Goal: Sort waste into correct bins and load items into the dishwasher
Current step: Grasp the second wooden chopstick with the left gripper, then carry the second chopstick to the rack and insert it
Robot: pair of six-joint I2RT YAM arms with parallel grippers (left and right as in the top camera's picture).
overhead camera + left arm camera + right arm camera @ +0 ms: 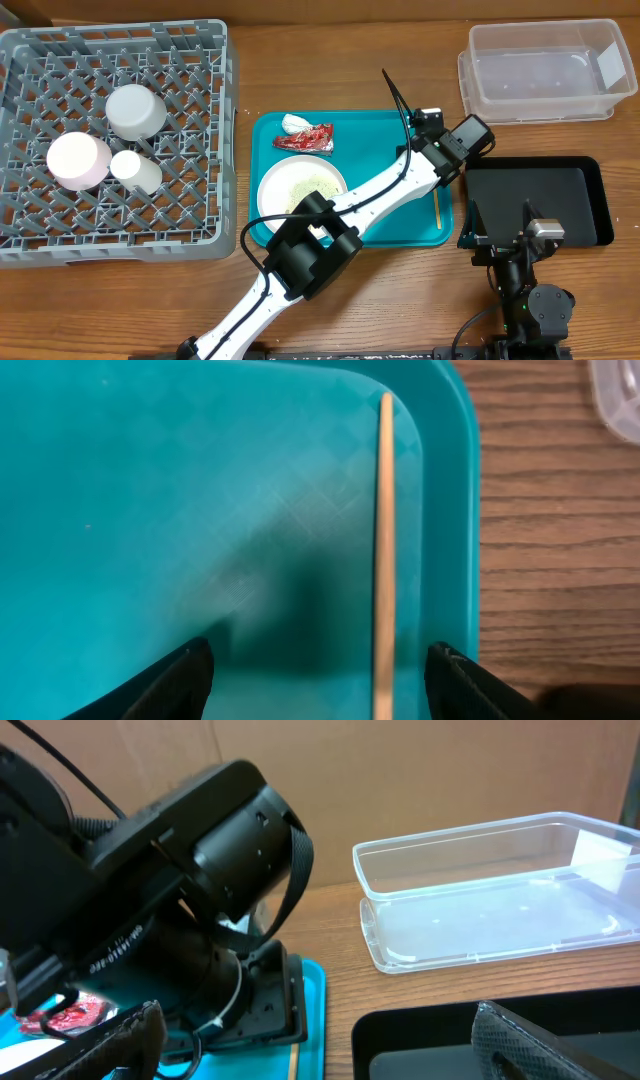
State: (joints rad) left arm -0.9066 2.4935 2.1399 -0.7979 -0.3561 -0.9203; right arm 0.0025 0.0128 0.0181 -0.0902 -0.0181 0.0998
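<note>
Between left fingers [190,678]: one chopstick [385,540], nearer the right-hand finger, lying on large tray [150,490] along its rim. Table [560,560] just outside that rim, past the right-hand finger.

Between and below right fingers [125,1038]: shallow tray [420,1032]. Ahead of them, on table: tub [480,910]. Ahead-left: left arm [200,870].

White bowl [135,110], pinkish bowl [78,160] and small cup [135,171] sit in the grey dish rack [190,200] at the far-left corner; rice-flecked plate [270,192], red wrapper [306,139], tissue [293,123] and chopstick [384,550] lie mid-table; clear tub [540,70] and black tray [565,190] line the right edge.
</note>
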